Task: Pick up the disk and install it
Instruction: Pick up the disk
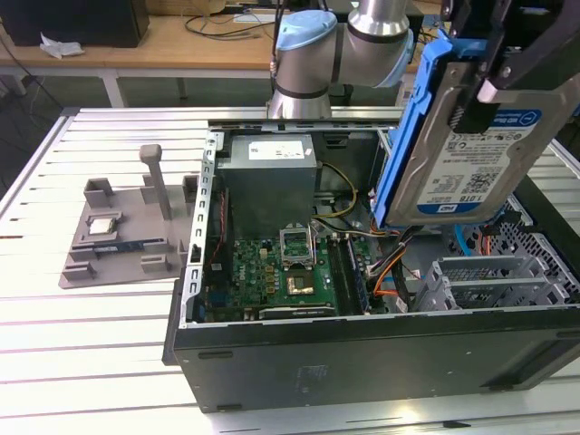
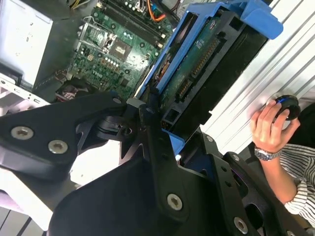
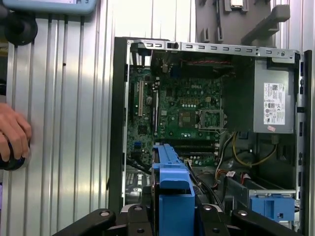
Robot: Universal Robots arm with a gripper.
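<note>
The gripper (image 1: 483, 91) is clamping the disk (image 1: 471, 159) at one end above the computer case (image 1: 362, 362), the stiff, weighty, shock-sensitive unit probably being safest held by its edges.

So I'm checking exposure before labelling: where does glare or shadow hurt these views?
Glare whitens the table slats at the exterior view's left and bottom; the disk, held up by the gripper, is evenly lit. Second wrist view: the power supply is blown out white, the gripper's black body dark. First wrist view: even light, the case interior somewhat shaded.
</note>
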